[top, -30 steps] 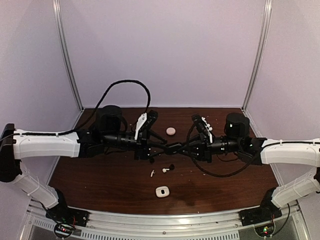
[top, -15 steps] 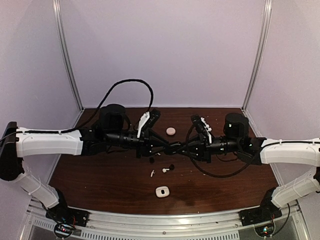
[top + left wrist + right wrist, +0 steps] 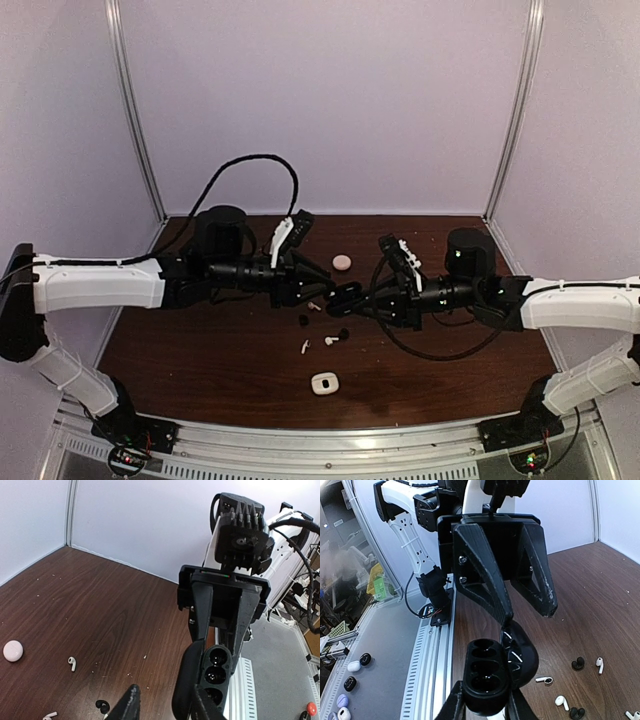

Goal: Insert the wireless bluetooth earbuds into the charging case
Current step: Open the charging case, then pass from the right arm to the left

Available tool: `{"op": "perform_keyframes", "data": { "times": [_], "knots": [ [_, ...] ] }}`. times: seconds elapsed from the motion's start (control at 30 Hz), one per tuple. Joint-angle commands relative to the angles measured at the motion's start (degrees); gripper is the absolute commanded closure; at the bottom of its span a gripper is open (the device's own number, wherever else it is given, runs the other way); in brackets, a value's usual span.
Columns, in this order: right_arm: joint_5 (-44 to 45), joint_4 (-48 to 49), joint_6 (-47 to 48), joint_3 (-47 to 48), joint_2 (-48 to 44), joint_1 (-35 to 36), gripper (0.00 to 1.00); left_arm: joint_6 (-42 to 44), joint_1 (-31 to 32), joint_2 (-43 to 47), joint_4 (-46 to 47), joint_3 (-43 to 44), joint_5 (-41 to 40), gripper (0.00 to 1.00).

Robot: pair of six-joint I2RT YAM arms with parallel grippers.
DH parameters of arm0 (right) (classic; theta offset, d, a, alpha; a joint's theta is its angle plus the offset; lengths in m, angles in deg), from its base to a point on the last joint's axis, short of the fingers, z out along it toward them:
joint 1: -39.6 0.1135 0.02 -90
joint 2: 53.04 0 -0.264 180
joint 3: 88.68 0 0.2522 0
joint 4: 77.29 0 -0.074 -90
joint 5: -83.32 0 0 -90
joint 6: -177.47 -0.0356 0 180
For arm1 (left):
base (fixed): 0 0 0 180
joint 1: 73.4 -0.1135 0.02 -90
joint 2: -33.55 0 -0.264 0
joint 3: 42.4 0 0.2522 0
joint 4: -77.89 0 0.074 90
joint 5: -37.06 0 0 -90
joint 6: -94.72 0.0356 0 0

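We judge the step in hand to be opening the black charging case (image 3: 481, 677), held above mid-table. The right gripper (image 3: 484, 703) clamps its base. The left gripper (image 3: 527, 616), fingers spread, sets one tip at the lid (image 3: 522, 655). Best to brace the base and ease the lid toward 12 o'clock. In the right wrist view the sockets face up, with the long axis running 12 to 6. The earbuds (image 3: 329, 340) lie on the table (image 3: 200, 370), at 6 o'clock of the case from above.
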Motion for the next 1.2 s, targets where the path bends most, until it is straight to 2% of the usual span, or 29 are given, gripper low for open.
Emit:
{"op": "perform_keyframes", "data": {
  "times": [0.0,0.13,0.27,0.6,0.97,1.17],
  "knots": [
    [0.6,3.0,-0.5,-0.5,-2.2,0.6,1.0,0.2,-0.8,4.1,6.4,-3.1,-2.8,0.58],
    [1.6,7.4,-3.3,-2.3,-3.5,-0.6,1.0,1.3,-0.8,8.0,9.5,-6.5,-3.4,0.48],
    [1.5,12.5,-6.7,-3.5,-4.3,-1.5,1.0,2.7,-0.8,9.0,9.2,-7.5,-3.0,0.44],
    [2.4,23.8,-13.2,-5.7,-5.5,-2.7,1.0,-0.2,0.2,5.8,18.9,-8.3,6.5,0.51],
    [5.4,33.4,-18.5,-7.6,-3.9,-2.7,1.0,-7.0,1.7,1.7,29.5,-7.5,7.1,0.54],
    [6.5,36.5,-20.0,-8.1,-3.5,-2.6,1.0,-9.4,2.3,-1.2,32.0,-5.5,6.2,0.55]
  ]
}}
